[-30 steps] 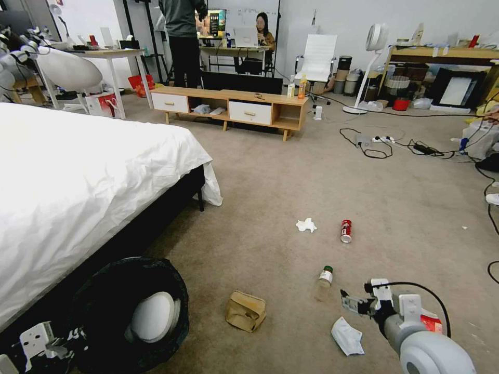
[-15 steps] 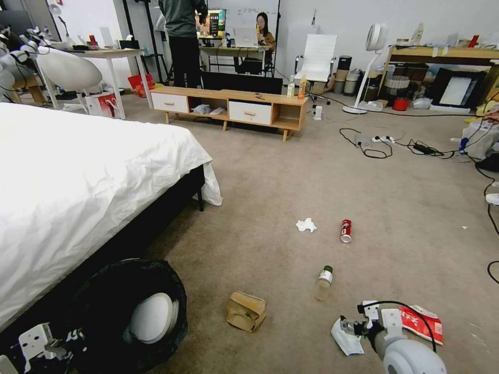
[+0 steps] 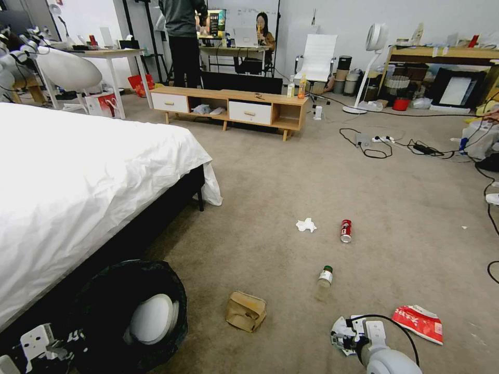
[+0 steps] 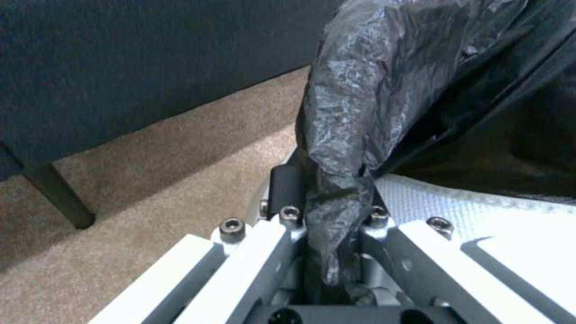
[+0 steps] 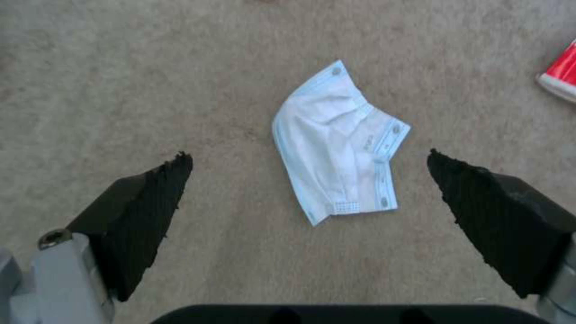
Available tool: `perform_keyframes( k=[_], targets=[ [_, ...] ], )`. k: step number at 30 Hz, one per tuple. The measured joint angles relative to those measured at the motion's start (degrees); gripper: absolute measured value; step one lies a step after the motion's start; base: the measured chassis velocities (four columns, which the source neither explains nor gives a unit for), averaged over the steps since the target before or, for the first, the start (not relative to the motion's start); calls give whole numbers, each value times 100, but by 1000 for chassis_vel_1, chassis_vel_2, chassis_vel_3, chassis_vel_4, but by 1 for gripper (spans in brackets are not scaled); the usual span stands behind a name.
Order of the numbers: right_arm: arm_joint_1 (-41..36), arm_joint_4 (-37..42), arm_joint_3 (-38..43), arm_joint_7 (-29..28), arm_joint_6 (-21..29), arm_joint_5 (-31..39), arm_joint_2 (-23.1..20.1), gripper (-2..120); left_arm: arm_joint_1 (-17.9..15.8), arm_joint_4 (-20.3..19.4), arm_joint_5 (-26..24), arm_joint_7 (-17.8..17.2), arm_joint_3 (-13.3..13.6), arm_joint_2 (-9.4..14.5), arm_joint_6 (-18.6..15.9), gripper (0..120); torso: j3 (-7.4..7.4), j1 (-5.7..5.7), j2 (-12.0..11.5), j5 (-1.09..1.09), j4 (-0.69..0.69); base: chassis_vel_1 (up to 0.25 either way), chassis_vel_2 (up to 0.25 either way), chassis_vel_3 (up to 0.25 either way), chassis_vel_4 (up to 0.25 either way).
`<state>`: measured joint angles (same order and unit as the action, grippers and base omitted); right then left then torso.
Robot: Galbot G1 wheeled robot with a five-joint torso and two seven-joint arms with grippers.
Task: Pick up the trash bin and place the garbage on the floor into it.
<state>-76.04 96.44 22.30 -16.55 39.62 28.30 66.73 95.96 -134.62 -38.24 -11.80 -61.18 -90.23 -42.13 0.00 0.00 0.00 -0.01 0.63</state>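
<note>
Right gripper hangs spread wide over the mask on the carpet, one pad each side, placed to close on it. Left gripper is clamped on the bin liner, keeping the bin mouth tipped toward the litter.

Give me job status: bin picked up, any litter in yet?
Done: left gripper is shut on the trash bin, pinching its black liner beside the bed. In hand: right gripper, fingers open, hovers over the face mask. Left: tissue, soda can, bottle, brown paper, snack wrapper.
</note>
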Motion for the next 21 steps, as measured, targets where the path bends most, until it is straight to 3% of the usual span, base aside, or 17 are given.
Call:
perform_keyframes(
  k=[21],
  targets=[
    [585, -1310, -103, 183, -457, -175, 177, 100, -47, 116, 95, 20, -10, -65, 0, 2, 0, 0, 0, 1, 0, 0, 0, 0, 0]
  ],
)
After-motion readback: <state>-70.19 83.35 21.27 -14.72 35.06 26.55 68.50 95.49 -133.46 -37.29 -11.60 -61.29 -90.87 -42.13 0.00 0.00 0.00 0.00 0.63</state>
